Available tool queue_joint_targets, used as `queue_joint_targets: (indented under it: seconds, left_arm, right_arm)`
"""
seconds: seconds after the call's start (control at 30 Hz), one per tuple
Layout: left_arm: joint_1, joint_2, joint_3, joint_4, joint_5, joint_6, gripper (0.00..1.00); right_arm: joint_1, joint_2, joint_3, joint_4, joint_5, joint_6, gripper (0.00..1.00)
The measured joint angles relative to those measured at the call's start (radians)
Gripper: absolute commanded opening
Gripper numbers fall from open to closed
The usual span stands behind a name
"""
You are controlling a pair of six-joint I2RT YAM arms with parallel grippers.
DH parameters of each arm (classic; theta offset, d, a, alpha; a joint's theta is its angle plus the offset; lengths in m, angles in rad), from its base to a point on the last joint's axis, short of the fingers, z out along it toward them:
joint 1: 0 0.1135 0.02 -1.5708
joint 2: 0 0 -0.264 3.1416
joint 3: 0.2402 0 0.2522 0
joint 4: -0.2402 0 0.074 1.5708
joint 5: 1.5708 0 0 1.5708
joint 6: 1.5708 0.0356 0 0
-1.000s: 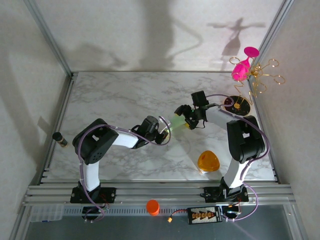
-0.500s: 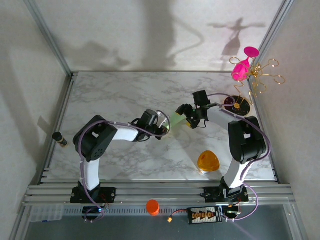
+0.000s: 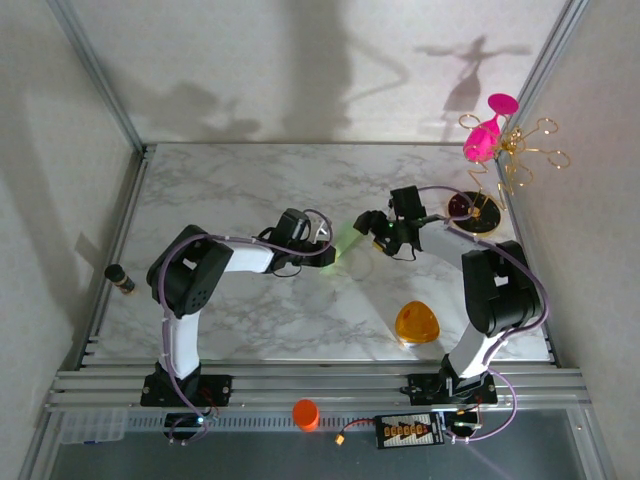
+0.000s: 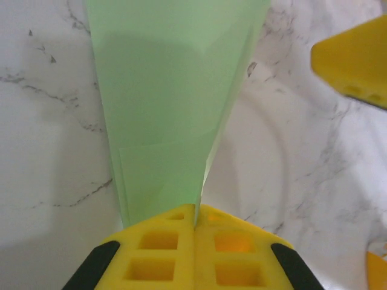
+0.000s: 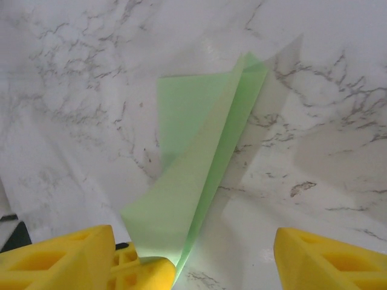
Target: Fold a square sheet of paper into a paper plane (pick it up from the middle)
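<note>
Now my left gripper (image 4: 195, 212), pinching the paper's (image 4: 172, 103) narrow end, has swung farther out. My right gripper (image 5: 196, 257), fingers spread, is narrowing around the fold ahead. A crease pinch looks likely next.

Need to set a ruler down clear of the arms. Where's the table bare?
Bare: the table's far-left corner, and the near strip left of the orange object. Crowded: the centre, where left pincer and right pincer meet at the green paper, and the far-right wire stand.
</note>
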Motion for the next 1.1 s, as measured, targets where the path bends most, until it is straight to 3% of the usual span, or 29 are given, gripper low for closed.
queue_joint_targets:
  seconds: [0.3, 0.5, 0.63, 0.8, 1.1]
  left_arm:
    - [0.01, 0.042, -0.055, 0.163, 0.055, -0.257, 0.0]
    - [0.014, 0.059, -0.062, 0.221, 0.087, -0.403, 0.0]
    - [0.016, 0.059, -0.067, 0.252, 0.092, -0.473, 0.0]
    - [0.016, 0.059, -0.078, 0.284, 0.091, -0.535, 0.0]
    - [0.018, 0.064, -0.132, 0.358, 0.084, -0.618, 0.0]
  right_arm:
    - [0.0, -0.003, -0.106, 0.23, -0.14, -0.106, 0.54]
    - [0.0, -0.003, -0.151, 0.341, -0.203, -0.173, 0.52]
    - [0.0, -0.002, -0.162, 0.381, -0.244, -0.2, 0.47]
    - [0.003, 0.035, -0.149, 0.405, -0.286, -0.229, 0.33]
    - [0.027, 0.104, -0.123, 0.405, -0.312, -0.237, 0.31]
